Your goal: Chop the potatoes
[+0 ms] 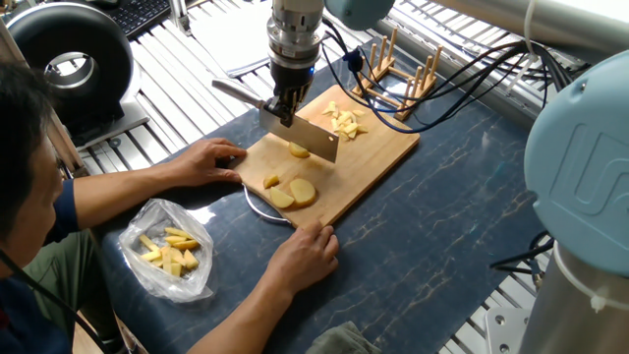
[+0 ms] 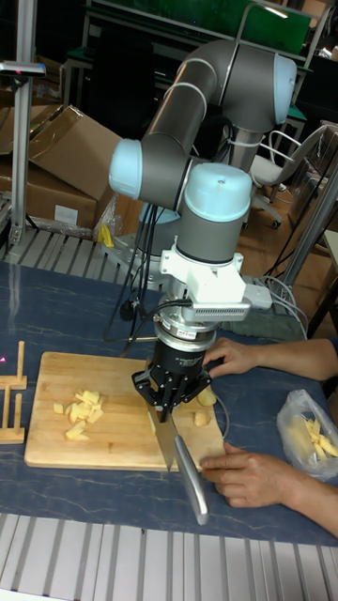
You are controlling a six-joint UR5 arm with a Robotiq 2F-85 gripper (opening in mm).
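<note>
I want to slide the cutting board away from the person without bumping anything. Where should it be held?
Grip the cutting board at its bare right-hand edge, coming from the side opposite the person. There the rim is clear: the person's hands hold the near corners, and the gripper with the knife stands over the middle.

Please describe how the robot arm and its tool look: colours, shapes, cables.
The arm is thick grey tubing with rounded light-blue joint caps. At the wrist sits a white ribbed block, then a silver ring, then the black tool with two short dark fingers. Black cables run loosely along the arm. No markings are legible.
</note>
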